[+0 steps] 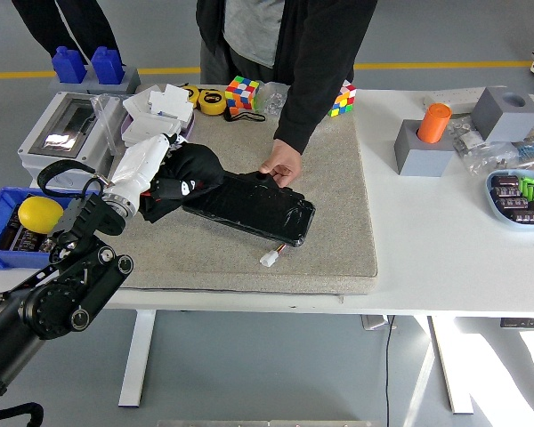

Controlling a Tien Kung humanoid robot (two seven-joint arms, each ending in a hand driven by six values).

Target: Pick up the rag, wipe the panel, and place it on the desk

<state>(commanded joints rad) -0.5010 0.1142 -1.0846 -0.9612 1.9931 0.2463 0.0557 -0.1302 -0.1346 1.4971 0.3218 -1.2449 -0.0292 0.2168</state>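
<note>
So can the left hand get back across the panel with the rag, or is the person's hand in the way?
Probably yes. The left hand grips the rag at the panel's left end; the person's hand only holds the far edge, leaving the top bare.
</note>
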